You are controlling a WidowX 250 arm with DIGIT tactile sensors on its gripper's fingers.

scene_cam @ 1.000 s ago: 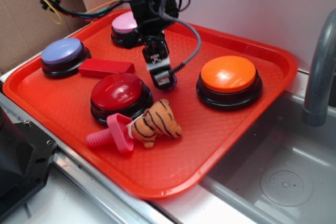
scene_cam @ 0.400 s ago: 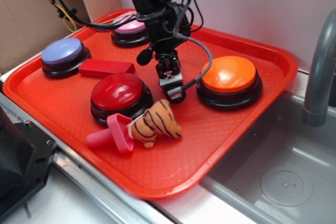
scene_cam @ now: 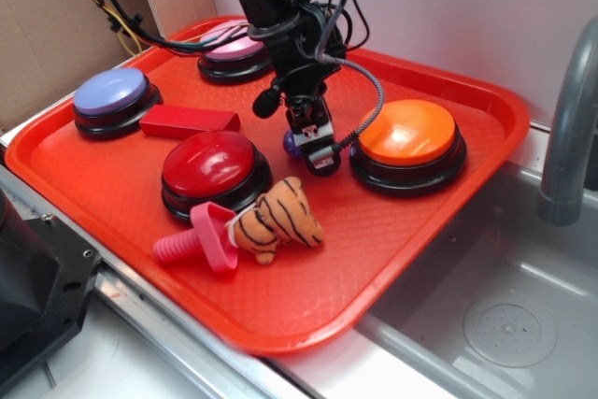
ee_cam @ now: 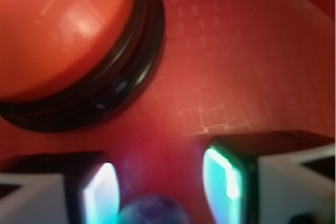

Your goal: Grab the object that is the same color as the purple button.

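Red tray (scene_cam: 420,221) holds everything. Gripper (ee_cam: 157,190) hangs with fingers spread, gripping nothing. Purple speckled ball (ee_cam: 152,211) lies between them, toward their base, beside the orange button (ee_cam: 63,30).

All items sit on a tray (scene_cam: 439,231), with a sink (scene_cam: 505,324) to its right. Four buttons: far left (scene_cam: 114,100), rear (scene_cam: 229,53), centre (scene_cam: 213,170), right (scene_cam: 408,142). A block (scene_cam: 189,120) lies between the far-left and centre buttons. The plush tiger (scene_cam: 276,220) lies before the centre button, touching a peg (scene_cam: 198,240). The ball (scene_cam: 293,145) rests between the centre and right buttons, under the end effector (scene_cam: 313,151).
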